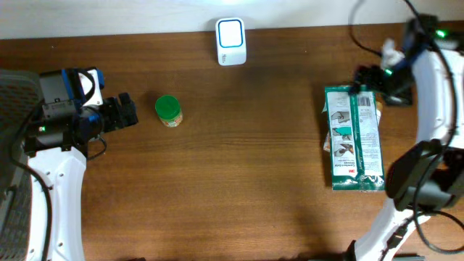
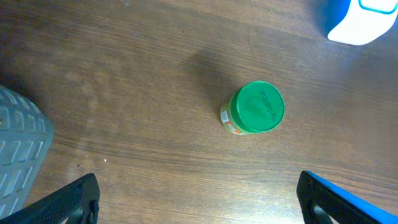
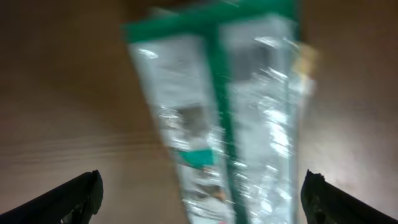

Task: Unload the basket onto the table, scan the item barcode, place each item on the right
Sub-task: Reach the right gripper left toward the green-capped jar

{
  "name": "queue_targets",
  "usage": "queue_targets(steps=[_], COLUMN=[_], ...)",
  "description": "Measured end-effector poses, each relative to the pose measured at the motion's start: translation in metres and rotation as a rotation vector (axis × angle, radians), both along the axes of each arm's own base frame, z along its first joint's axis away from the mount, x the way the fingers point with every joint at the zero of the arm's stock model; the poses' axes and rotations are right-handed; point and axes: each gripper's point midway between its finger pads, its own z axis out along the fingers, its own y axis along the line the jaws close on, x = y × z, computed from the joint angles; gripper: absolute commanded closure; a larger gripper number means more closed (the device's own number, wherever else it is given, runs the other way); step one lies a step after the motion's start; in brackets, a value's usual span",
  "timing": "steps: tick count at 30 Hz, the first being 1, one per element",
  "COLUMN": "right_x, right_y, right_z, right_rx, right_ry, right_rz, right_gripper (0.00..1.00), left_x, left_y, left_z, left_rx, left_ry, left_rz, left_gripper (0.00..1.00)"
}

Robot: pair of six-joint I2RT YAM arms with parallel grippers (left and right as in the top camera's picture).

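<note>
1. Checking the right side first: pack [image 1: 354,138] lies flat on the table [image 1: 246,181], long axis running far to near. It has green edging and white printed panels.
2. Right jaws are spread wide, gripping nothing. In the wrist view both right fingertips [image 3: 68,199] sit at the bottom corners, with the pack below and between them, not pinched.
3. Overhead view puts the right jaws over the pack's far end. They clear it.
4. Right wrist view is blurred, so the print is unreadable and no barcode can be made out there.
5. Scanner [image 1: 230,41] is a white box with a blue-outlined face, at the far edge of the table, roughly centre. It is well apart from the pack, off to the pack's left.
6. Left jaws are also spread wide and empty. Left fingertips [image 2: 68,202] show at the bottom corners of the wrist view, with bare table between them.
7. Jar [image 1: 168,110] with a green lid stands upright on the table near the left jaws, apart from them. It is well apart from the pack.
8. Grey slotted basket [image 1: 14,94] sits at the table's left edge, beside the left arm [image 1: 58,174].
</note>
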Motion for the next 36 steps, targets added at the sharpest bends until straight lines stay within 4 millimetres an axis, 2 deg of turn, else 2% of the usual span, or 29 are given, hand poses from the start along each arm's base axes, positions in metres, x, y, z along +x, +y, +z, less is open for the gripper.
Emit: queue_targets(steps=[1, 3, 4, 6, 8, 9, 10, 12, 13, 15, 16, 18, 23, 29, 33, 36], right_x=[0.017, 0.042, 0.051, 0.062, 0.062, 0.061, 0.06, 0.06, 0.056, 0.053, 0.048, 0.044, 0.043, 0.044, 0.036, 0.037], right_y=[0.04, 0.098, 0.133, 0.2, 0.256, 0.292, 0.324, 0.372, 0.398, 0.429, 0.443, 0.461, 0.494, 0.503, 0.514, 0.517], right_z=[0.012, 0.023, 0.028, 0.041, 0.048, 0.048, 0.041, 0.024, 0.005, -0.017, -0.031, -0.042, -0.04, -0.076, -0.079, -0.077], right_rx=[-0.008, -0.009, 0.004, 0.058, 0.108, 0.137, 0.159, 0.192, 0.203, 0.223, 0.23, 0.242, 0.274, 0.26, 0.259, 0.261], right_ry=[-0.062, -0.175, -0.236, -0.351, -0.423, -0.463, -0.487, -0.525, -0.517, -0.528, -0.517, -0.531, -0.621, -0.602, -0.614, -0.63], right_rz=[0.098, 0.231, 0.305, 0.435, 0.543, 0.609, 0.661, 0.734, 0.775, 0.82, 0.844, 0.872, 0.913, 0.949, 0.99, 0.997], right_gripper=[0.02, 0.02, 0.02, 0.02, 0.02, 0.02, 0.01, 0.01, 0.01, 0.01, 0.01, 0.01, 0.01, 0.01, 0.06, 0.15], left_x=[0.0, 0.0, 0.0, 0.0, 0.0, 0.0, 0.0, 0.0, 0.0, 0.0, 0.0, 0.0, 0.0, 0.0, 0.0, 0.0], left_y=[0.0, 0.0, 0.0, 0.0, 0.0, 0.0, 0.0, 0.0, 0.0, 0.0, 0.0, 0.0, 0.0, 0.0, 0.0, 0.0], left_z=[0.0, 0.0, 0.0, 0.0, 0.0, 0.0, 0.0, 0.0, 0.0, 0.0, 0.0, 0.0, 0.0, 0.0, 0.0, 0.0], left_rx=[0.0, 0.0, 0.001, 0.0, 0.0, 0.0, 0.0, 0.0, 0.0, 0.0, 0.0, 0.0, 0.0, 0.0, 0.0, 0.0], left_ry=[0.0, -0.001, -0.001, 0.0, -0.001, -0.001, 0.0, -0.001, 0.0, 0.0, 0.0, 0.0, -0.001, 0.0, 0.0, 0.0], left_rz=[0.0, 0.0, 0.0, 0.001, 0.0, 0.001, 0.0, 0.0, 0.0, 0.001, 0.0, 0.0, 0.001, 0.0, 0.0, 0.0], left_gripper=[0.01, 0.01, 0.01, 0.01, 0.01, 0.01, 0.01, 0.01, 0.01, 0.01, 0.01, 0.01, 0.01, 0.01, 0.01, 0.01])
